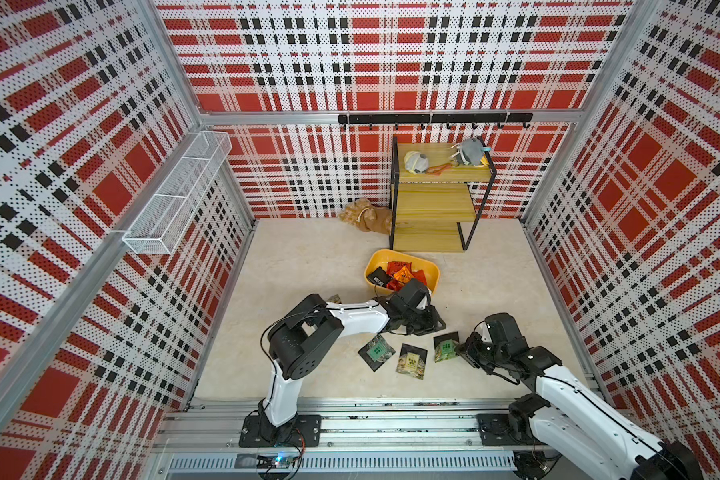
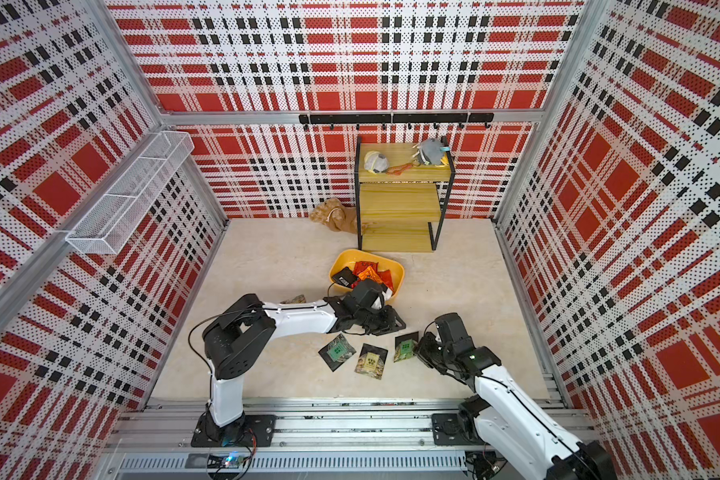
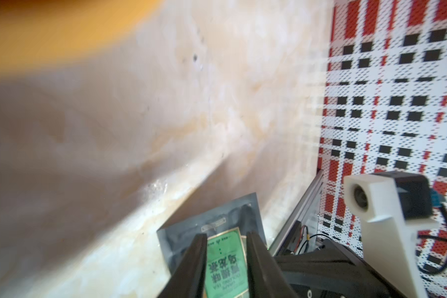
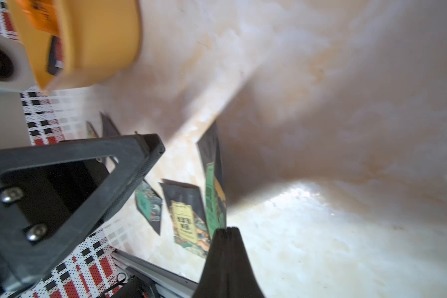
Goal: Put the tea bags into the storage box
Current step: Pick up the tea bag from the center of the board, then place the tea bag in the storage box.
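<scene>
Marble-look tabletop: right gripper was clamped on the corner of a green-label tea bag; left gripper part-open, empty. Thin hold could slip before reaching storage box.

One box. Inside it are one orange sachet, one black sachet and some red sachets that overlap too much to count. Outside it are four black sachets — the last half hidden. One shelf with three steps and two round bundles on top. One plush toy. One wire basket — three compartments.
</scene>
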`<state>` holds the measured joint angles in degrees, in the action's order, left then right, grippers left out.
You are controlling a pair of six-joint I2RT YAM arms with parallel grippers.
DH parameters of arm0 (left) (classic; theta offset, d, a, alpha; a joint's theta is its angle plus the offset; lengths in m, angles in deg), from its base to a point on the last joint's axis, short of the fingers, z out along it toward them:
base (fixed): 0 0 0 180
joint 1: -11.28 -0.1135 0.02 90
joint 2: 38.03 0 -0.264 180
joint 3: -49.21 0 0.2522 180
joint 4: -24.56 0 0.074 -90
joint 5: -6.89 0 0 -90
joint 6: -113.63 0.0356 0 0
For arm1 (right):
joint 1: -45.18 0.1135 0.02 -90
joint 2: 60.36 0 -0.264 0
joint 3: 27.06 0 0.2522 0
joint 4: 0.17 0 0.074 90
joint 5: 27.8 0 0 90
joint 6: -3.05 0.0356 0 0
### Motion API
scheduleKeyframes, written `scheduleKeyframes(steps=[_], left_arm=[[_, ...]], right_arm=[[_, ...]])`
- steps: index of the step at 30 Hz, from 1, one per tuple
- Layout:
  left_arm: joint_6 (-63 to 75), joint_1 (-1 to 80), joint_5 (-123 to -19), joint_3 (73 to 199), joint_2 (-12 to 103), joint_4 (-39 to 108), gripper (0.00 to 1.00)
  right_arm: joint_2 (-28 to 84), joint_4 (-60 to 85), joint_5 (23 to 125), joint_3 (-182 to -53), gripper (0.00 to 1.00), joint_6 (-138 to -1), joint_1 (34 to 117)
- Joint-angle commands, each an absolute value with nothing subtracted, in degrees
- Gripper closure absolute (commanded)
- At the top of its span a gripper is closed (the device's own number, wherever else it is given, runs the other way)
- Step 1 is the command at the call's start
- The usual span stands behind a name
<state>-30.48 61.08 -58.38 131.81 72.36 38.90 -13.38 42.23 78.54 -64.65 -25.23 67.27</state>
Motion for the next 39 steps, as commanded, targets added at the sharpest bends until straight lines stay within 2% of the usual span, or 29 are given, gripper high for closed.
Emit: scheduleKeyframes(steps=[1, 7, 12, 22, 23, 25, 26, 30, 34, 39], left_arm=[[-27.1, 58.1, -60.6, 132.4, 64.3, 43.1, 0.66], [-25.3, 51.4, -64.0, 125.6, 53.5, 47.3, 0.61], [-22.2, 45.7, -67.6, 119.5, 47.7, 52.5, 0.57], [-20.4, 36.7, -69.1, 109.4, 40.6, 53.1, 0.57], [-20.4, 36.5, -69.5, 108.7, 40.3, 53.1, 0.57], [-20.1, 36.3, -70.5, 107.8, 40.0, 53.3, 0.57], [-20.1, 36.3, -71.0, 107.0, 40.0, 53.4, 0.57], [-21.5, 36.3, -71.3, 104.2, 40.3, 53.5, 0.57], [-23.9, 36.4, -72.6, 101.1, 37.8, 53.4, 0.56], [-25.7, 36.4, -71.8, 97.0, 35.5, 50.0, 0.55]], right_arm=[[-11.1, 44.3, 77.0, -71.1, 1.00, -28.5, 67.1], [-1.2, 44.4, 76.9, -84.6, 1.00, -34.0, 67.1], [12.2, 41.6, 79.0, -96.8, 1.00, -38.2, 67.1], [33.9, 38.2, 82.4, -112.0, 0.99, -41.6, 67.1], [35.0, 38.2, 82.2, -112.7, 0.91, -41.7, 67.1], [36.7, 38.5, 81.0, -113.6, 0.65, -42.0, 67.1], [37.3, 39.0, 80.7, -114.1, 0.56, -42.3, 67.0], [37.7, 40.6, 79.6, -115.7, 0.32, -42.8, 67.0], [35.4, 44.8, 75.4, -117.3, 0.17, -44.4, 67.5], [34.2, 48.2, 76.6, -118.9, 0.10, -45.8, 70.5]])
